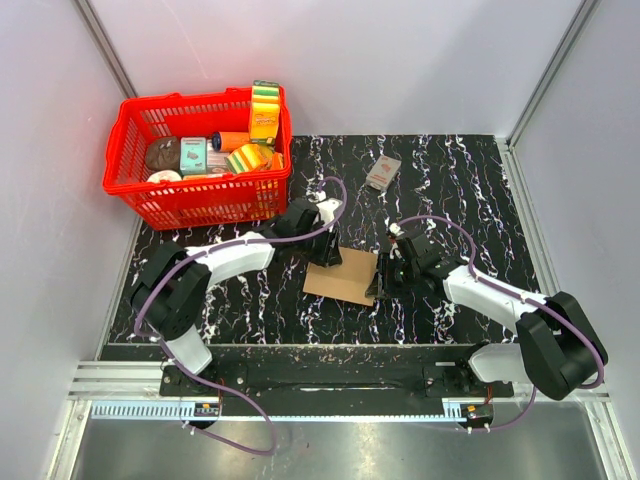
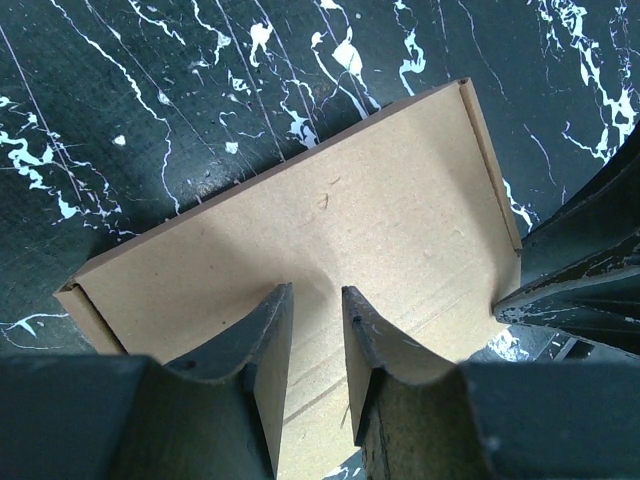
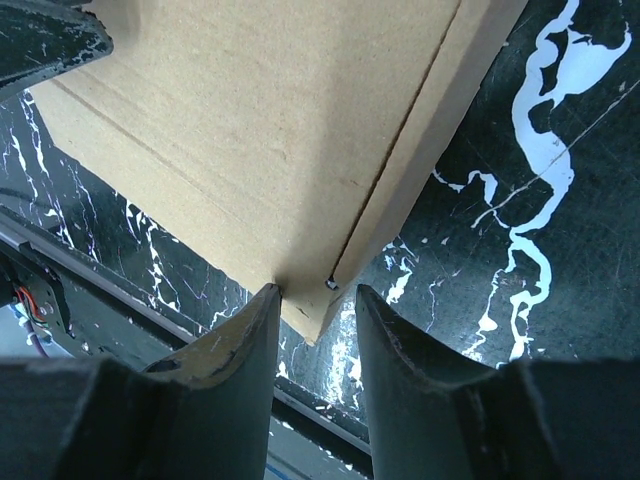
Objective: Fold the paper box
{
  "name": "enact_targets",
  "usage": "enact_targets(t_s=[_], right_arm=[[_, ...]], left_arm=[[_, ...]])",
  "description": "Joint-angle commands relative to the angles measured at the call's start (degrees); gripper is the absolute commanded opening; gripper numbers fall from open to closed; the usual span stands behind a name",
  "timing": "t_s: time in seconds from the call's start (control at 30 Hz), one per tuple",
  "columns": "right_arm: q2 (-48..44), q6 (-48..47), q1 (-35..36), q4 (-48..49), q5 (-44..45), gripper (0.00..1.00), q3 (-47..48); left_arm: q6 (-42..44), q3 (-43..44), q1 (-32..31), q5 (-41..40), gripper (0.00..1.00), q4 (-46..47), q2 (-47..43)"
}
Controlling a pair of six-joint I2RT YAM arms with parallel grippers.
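The paper box (image 1: 345, 280) is a slim, flat brown cardboard box lying on the black marbled table between the two arms. My left gripper (image 1: 326, 255) hangs over the box's far edge. In the left wrist view its fingertips (image 2: 316, 290) stand slightly apart above the box's top face (image 2: 330, 200), and nothing lies between them. My right gripper (image 1: 380, 283) is at the box's right side. In the right wrist view a corner of the box (image 3: 250, 120) pokes between its open fingertips (image 3: 316, 290); one finger touches the cardboard edge, the other is clear of it.
A red basket (image 1: 200, 205) full of groceries stands at the back left. A small grey-and-red packet (image 1: 383, 172) lies behind the box. White walls close the table on three sides. The metal rail at the table's near edge (image 3: 100, 300) runs well in front of the right gripper.
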Motion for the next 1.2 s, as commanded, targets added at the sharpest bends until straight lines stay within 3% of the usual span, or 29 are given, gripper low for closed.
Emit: enact_targets(t_s=[0.0,1.17], right_arm=[[-0.4,-1.2,-0.5,0.7,2.4,0.42,0.3],[2.3,-2.3,-0.5,-1.5,7.2,0.45,0.7]], left_arm=[[1.2,2.5,-0.2,1.1,0.31,0.5,0.8],[1.2,2.8,-0.2,1.8,0.29,0.5,2.3]])
